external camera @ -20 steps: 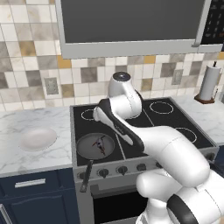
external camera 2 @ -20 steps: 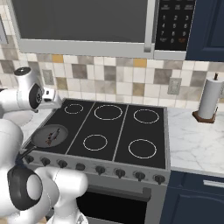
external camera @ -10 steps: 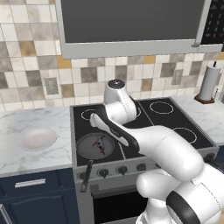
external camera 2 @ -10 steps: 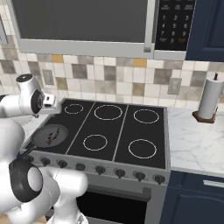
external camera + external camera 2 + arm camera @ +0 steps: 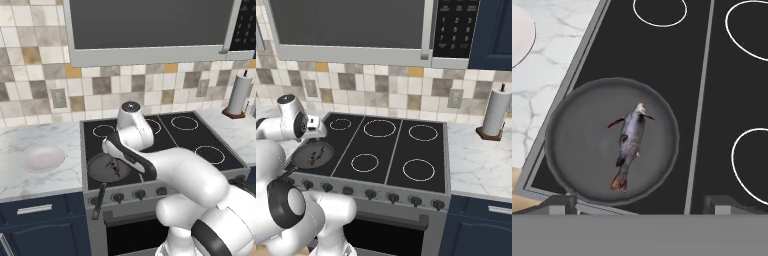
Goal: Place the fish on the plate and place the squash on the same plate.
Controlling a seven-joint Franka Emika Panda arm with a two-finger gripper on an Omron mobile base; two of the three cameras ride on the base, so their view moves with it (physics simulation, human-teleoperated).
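The fish (image 5: 630, 144), slim and dark grey with reddish fins and tail, lies in the middle of a dark grey frying pan (image 5: 562, 150) on the stove's front left burner. My gripper (image 5: 640, 204) hangs above the pan, open, with nothing between its fingers and the fish ahead of its tips. From the left base the gripper (image 5: 111, 156) points down over the fish (image 5: 116, 169). The white plate (image 5: 43, 158) rests bare on the marble counter left of the stove, and its edge (image 5: 519, 35) is at the hand view's top left. The squash is out of view.
The frying pan (image 5: 102, 170) has a long handle (image 5: 98, 200) sticking out over the stove's front edge. The black stove top (image 5: 388, 150) spreads to the right. A paper towel roll (image 5: 495, 114) stands on the right counter. A microwave (image 5: 456, 30) hangs overhead.
The arm has come down and to the left, bringing the hand closer over the pan and the fish. The gripper has stayed open. The fish and plate have not moved.
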